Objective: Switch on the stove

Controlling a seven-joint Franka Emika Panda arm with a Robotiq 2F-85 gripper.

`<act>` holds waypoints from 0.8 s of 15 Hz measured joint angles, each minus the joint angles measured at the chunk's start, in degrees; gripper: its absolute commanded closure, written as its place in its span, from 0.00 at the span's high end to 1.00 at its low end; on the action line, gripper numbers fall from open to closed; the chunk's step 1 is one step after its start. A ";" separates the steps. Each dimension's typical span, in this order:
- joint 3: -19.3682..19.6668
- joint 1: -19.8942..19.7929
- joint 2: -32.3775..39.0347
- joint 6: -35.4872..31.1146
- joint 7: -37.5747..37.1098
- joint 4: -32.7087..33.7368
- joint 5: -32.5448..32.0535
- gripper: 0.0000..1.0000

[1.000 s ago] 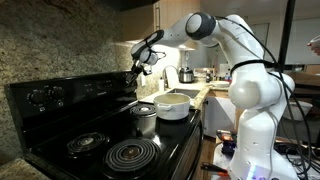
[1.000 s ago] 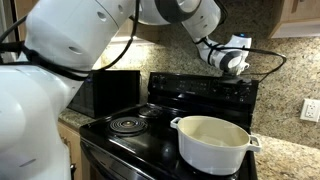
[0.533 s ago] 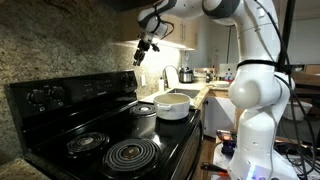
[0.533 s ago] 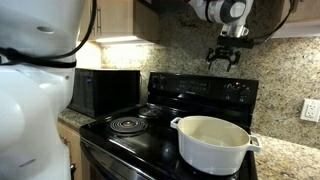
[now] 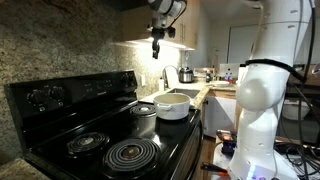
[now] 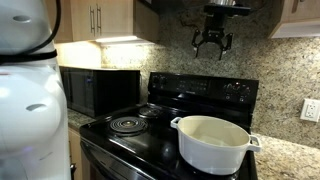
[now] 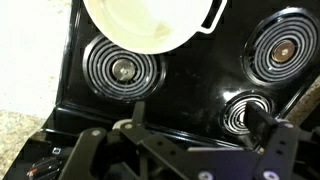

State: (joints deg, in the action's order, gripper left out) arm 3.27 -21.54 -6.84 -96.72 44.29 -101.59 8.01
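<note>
The glossy black stove (image 6: 155, 140), with spiral coils in chrome rings, stood against a speckled granite wall (image 6: 275, 60), a round white pot (image 6: 212, 142) on it. High above, the claw (image 6: 212, 44) hung spread open, empty.

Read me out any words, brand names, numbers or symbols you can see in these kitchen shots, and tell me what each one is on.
No text is legible in any view.
Glossy black electric stove: pale marks around the round knobs on its raised back panel, too small and blurred to read.
White round pot and black microwave: no lettering visible.
</note>
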 measured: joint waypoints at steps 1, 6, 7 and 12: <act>0.87 1.80 -1.62 -0.60 -1.30 -3.21 -1.63 1.00; 1.93 9.30 -7.95 -9.37 -8.97 -20.22 -4.42 1.00; 1.95 10.53 -9.33 -11.75 -10.30 -23.32 -4.43 1.00; 2.08 12.85 -14.36 -15.58 -12.69 -30.21 -4.43 1.00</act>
State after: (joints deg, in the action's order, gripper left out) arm 5.35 -8.69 -21.20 -112.30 31.59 -131.80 3.58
